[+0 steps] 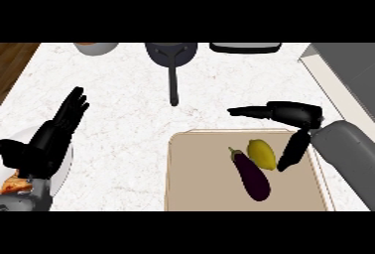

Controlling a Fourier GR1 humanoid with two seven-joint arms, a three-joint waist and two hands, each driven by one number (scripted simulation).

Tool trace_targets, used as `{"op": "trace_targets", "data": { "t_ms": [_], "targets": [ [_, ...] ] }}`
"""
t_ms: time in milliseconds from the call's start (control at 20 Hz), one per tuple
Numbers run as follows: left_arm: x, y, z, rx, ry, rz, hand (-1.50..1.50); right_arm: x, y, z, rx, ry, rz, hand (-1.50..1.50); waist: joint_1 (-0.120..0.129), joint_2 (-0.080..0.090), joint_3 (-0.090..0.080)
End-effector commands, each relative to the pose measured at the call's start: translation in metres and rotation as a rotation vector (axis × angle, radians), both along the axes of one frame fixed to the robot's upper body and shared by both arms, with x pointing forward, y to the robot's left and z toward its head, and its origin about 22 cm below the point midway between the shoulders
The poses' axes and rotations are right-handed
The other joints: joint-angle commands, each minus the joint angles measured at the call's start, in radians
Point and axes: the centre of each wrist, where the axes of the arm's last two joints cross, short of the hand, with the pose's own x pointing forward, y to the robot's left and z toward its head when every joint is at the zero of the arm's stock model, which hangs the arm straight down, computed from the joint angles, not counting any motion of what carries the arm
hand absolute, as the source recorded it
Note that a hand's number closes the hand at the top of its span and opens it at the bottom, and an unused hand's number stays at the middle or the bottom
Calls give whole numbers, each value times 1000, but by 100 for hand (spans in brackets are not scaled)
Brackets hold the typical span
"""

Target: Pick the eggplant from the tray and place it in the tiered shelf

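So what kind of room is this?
Most likely a kitchen. There's a white marbled counter, a dark pan with a long handle at the back, and a tray holding an eggplant and a lemon.

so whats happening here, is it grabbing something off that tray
Not yet. The robot's right hand is open above the far right part of the beige tray, its thumb hanging down beside the yellow lemon. The eggplant lies on the tray right next to the lemon, with no fingers around it. The left hand rests open at the left, over a white plate. A dark pan sits at the counter's far edge. No tiered shelf is clearly identifiable.
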Motion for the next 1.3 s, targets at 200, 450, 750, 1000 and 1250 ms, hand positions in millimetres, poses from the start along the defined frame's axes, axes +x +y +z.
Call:
{"op": "trace_targets", "data": {
  "t_ms": [200,450,750,1000,1250],
  "targets": [
    [-1,-1,13,6,3,-4,0,-6,22,-2,-21,22,172,-150,-9,-5,-1],
    [1,1,1,19,18,7,0,-8,23,-16,-127,36,218,-150,-7,-1,-1],
    [-4,6,7,-3,18,4,0,-11,28,-13,-214,13,227,-150,-8,-3,-1],
    [8,-4,16,-11,8,7,0,-7,38,-19,-291,-122,195,-150,-9,-3,-1],
    [-1,3,28,7,0,23,0,-24,35,-27,-373,-115,190,-150,-13,-5,-1]
  ]
}}
